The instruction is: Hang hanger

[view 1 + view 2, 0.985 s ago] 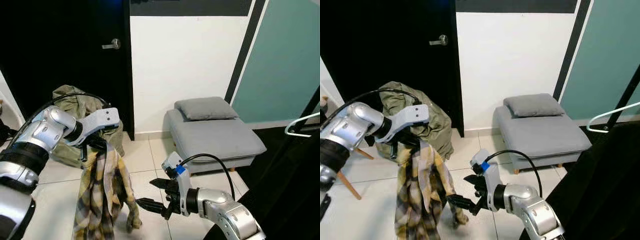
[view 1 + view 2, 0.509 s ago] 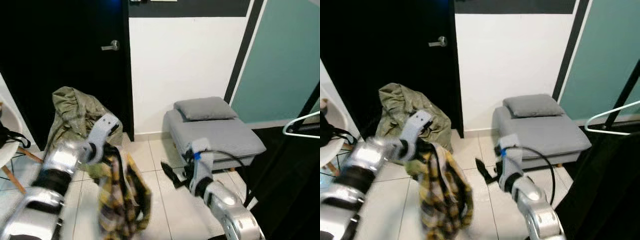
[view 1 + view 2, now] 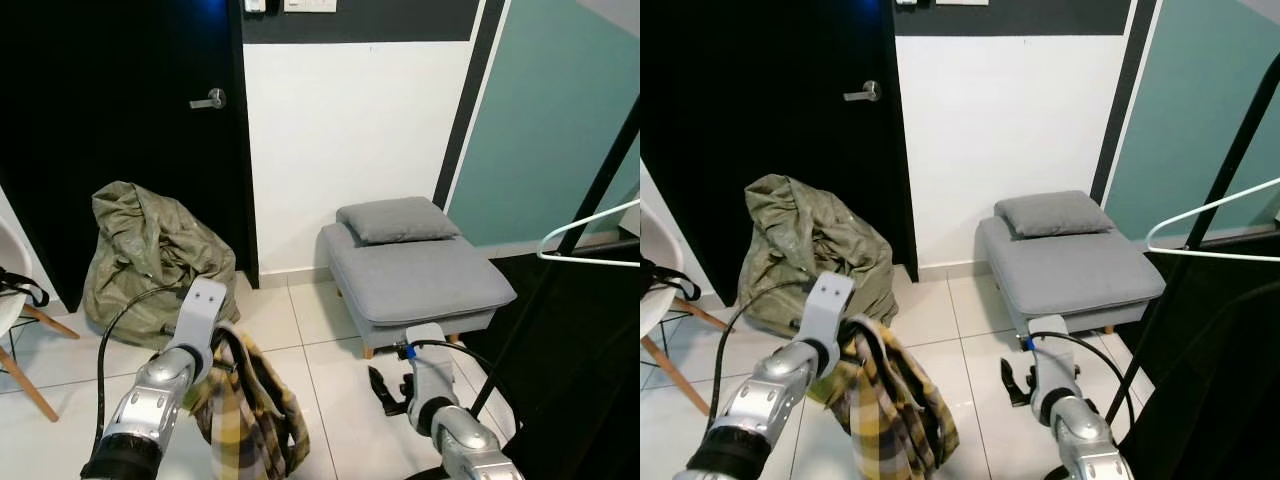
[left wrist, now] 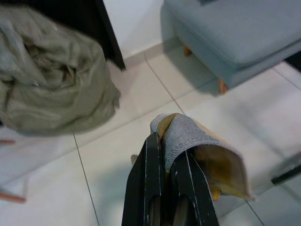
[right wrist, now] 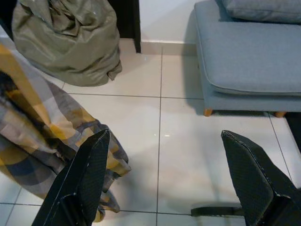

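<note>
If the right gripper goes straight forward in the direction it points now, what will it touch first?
Probably the white tiled floor. The right gripper is open, aimed down at bare tiles between the plaid shirt and the grey daybed. Depth is uncertain.

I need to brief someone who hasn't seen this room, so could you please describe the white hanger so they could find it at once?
Start at the teal wall panel on the robot's right, where a black slanted pole crosses it. The white hanger juts out beside that pole, above dark clothing. It is a thin white wire outline, bare, unlike the plaid garment in the left pincer.
</note>
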{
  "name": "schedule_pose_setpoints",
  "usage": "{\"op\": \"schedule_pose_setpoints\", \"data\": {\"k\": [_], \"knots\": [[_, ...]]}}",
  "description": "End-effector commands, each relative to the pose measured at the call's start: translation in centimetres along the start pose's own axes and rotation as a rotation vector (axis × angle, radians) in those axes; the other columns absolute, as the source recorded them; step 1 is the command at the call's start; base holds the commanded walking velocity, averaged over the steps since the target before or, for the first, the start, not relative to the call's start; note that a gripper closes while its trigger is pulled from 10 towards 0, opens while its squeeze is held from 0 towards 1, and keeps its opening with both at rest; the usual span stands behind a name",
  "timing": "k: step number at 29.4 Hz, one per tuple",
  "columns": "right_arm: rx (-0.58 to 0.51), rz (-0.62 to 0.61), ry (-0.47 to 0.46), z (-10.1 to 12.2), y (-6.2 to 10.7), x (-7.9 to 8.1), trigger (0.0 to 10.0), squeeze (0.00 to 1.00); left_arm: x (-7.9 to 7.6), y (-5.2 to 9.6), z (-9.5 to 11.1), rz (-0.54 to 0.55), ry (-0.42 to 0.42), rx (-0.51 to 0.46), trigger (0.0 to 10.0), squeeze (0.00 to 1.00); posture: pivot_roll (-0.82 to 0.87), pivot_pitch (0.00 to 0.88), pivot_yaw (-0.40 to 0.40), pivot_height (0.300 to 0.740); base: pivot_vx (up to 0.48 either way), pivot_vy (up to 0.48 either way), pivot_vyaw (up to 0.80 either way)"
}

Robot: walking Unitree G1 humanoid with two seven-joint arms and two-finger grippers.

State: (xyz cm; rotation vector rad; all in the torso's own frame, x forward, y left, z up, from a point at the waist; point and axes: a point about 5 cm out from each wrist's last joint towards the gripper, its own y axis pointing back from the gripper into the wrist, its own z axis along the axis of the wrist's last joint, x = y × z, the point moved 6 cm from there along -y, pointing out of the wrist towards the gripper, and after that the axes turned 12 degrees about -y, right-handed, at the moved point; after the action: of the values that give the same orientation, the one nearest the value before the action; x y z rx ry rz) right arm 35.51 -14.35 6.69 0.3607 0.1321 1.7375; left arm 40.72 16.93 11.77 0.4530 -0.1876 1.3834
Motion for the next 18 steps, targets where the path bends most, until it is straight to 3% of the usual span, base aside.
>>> {"op": "schedule_pose_setpoints", "data": {"k": [1,5,11,18], "knots": [[-0.009,0.001,-0.017,0.18,-0.01,-0.11,10.0,0.00,0.07,0.26,0.39,0.004,-0.030,-0.021,10.0,0.00,0.01,0.093,-0.009,0.740,0.000,0.000,0.00],[-0.013,0.006,-0.031,0.22,-0.29,0.18,10.0,0.00,0.15,0.60,0.88,0.016,-0.079,-0.046,10.0,0.00,0.01,0.097,-0.005,0.740,0.000,0.000,0.00],[-0.013,-0.003,-0.053,0.19,-0.74,-0.02,10.0,0.00,0.12,0.71,1.04,0.036,-0.073,-0.061,10.0,0.00,0.01,0.099,-0.004,0.740,0.000,0.000,0.00],[0.005,0.012,-0.070,-0.08,-0.94,0.01,10.0,0.00,0.35,0.83,0.80,0.051,-0.067,-0.039,10.0,0.00,0.02,0.102,-0.005,0.740,0.000,0.000,-0.80]]}}
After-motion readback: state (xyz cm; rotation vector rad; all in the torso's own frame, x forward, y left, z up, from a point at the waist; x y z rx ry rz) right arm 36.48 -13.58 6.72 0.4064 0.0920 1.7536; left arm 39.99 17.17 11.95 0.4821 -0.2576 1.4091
